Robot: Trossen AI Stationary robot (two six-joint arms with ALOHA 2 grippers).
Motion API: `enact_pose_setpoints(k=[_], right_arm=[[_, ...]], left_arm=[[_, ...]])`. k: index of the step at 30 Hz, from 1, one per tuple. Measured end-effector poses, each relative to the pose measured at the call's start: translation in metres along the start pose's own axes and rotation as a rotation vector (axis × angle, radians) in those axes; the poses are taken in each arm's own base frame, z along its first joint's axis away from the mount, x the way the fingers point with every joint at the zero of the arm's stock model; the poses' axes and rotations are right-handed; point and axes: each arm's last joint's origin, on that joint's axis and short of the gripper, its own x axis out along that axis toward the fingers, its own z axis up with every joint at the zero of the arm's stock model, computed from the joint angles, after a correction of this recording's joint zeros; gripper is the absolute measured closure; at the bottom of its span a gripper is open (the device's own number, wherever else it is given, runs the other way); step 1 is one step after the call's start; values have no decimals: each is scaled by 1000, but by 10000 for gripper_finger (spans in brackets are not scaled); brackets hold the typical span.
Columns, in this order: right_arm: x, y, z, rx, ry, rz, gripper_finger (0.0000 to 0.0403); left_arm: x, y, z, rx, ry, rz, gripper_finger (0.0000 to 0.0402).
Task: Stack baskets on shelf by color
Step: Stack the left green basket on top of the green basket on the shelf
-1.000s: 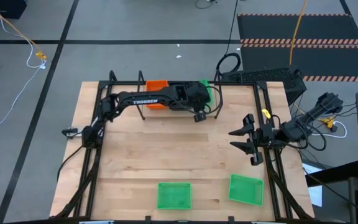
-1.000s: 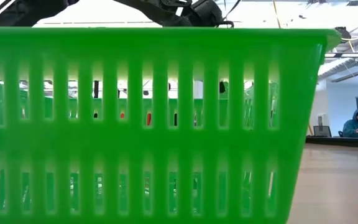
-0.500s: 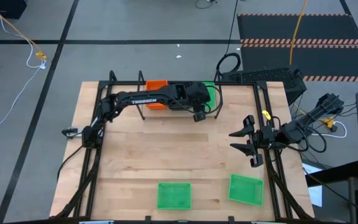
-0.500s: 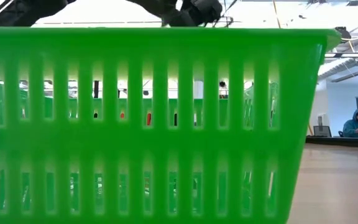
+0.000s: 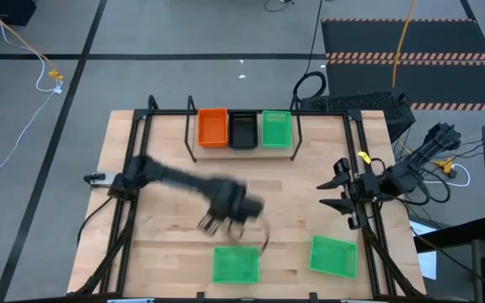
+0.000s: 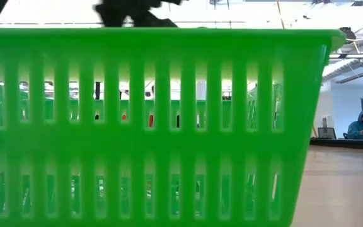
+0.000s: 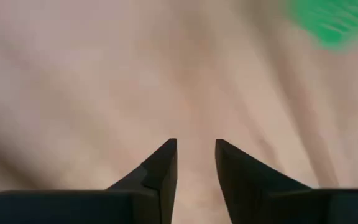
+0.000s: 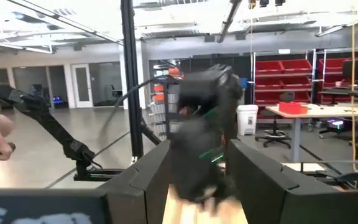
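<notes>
— High view first: where is the left pincer (image 5: 211, 224), and what lies around it?

— It hangs over the bare wooden bench (image 5: 167, 181), blurred. One loose green basket (image 5: 236, 264) lies just beyond it toward the near edge; a second green basket (image 5: 333, 256) sits farther off toward the right arm's side, slightly skewed to the bench edge. The shelf (image 5: 194, 145) is well behind the pincer, at the far edge.

— What does the shelf carry?

— Three stacks side by side: an orange basket (image 5: 212, 127), a black basket (image 5: 242, 130) and a shelved green basket (image 5: 276, 129). Each has its long axis running away from the near edge. How many sit nested in each stack I cannot tell. All the baskets look empty.

— And the loose ones?

— Shallow plastic rectangles. The low view looks straight at a side wall of one green basket (image 6: 150, 126), showing two rows of upright slots under a plain rim. The one nearest the left pincer has its long axis across the bench.

— Is the left pincer grasping anything?

— No. In the left wrist view its dark tapered fingers (image 7: 160, 168) stand a little apart with only wood between them: released, holding nothing.

— The right pincer (image 5: 342, 195)?

— It waits at the right edge of the bench, spread and empty.
</notes>
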Motion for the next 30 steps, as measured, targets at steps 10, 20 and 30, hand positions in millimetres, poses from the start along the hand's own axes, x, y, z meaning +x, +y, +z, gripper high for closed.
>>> enact_pose_setpoints(k=[10,20,30], right_arm=[[-1,1,3,-50,-31,5,248],[-1,-3,2,-126,-6,-145,248],[-1,-3,2,-126,-2,-145,248]], left_arm=[[70,-114,23,604,109,220,295],[70,-132,21,690,124,222,282],[36,-152,42,751,-117,217,282]])
